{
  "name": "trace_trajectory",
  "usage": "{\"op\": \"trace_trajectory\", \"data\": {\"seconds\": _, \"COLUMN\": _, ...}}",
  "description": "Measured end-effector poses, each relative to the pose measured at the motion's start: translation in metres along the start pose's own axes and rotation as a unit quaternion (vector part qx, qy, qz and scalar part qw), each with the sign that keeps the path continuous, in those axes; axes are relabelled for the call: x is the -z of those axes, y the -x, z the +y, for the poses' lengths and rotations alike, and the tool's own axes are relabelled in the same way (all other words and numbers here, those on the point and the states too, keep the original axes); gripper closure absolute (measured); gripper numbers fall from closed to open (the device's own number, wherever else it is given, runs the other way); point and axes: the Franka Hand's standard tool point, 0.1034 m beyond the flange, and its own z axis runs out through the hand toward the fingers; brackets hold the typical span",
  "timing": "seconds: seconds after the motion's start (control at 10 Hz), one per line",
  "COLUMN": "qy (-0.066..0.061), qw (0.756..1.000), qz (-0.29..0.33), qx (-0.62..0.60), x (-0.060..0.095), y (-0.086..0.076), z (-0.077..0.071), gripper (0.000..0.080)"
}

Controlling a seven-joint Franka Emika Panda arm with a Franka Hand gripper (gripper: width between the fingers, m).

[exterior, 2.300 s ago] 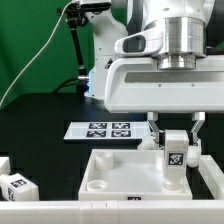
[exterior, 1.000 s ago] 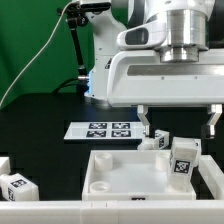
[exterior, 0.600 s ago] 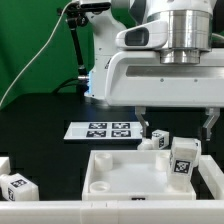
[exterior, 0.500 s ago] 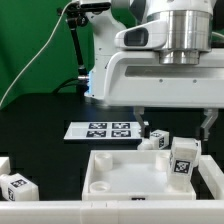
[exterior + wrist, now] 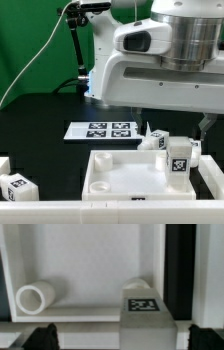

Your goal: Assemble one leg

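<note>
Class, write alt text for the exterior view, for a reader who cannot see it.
An open gripper hangs over a white tagged leg standing upright at the corner of a white square panel on the exterior view's right. A marker board lies behind them on the black table.

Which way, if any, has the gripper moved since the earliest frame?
Yes: the gripper rose. Fingers once clamped on the leg now stand spread, higher against the marker board.

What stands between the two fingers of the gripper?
The leg stands upright between the fingers of the open gripper, on the white tray. The wrist view shows this most clearly.
</note>
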Motion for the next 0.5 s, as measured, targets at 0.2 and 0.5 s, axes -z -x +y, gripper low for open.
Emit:
{"op": "trace_trajectory", "data": {"seconds": 0.2, "qy": 0.000, "qw": 1.000, "qz": 0.000, "qx": 0.002, "x": -0.0029, "y": -0.0015, "z": -0.0032, "gripper": 0.0151}}
{"op": "trace_trajectory", "data": {"seconds": 0.5, "qy": 0.002, "qw": 1.000, "qz": -0.002, "qx": 0.003, "x": -0.0095, "y": -0.0041, "z": -0.0041, "gripper": 0.0151}}
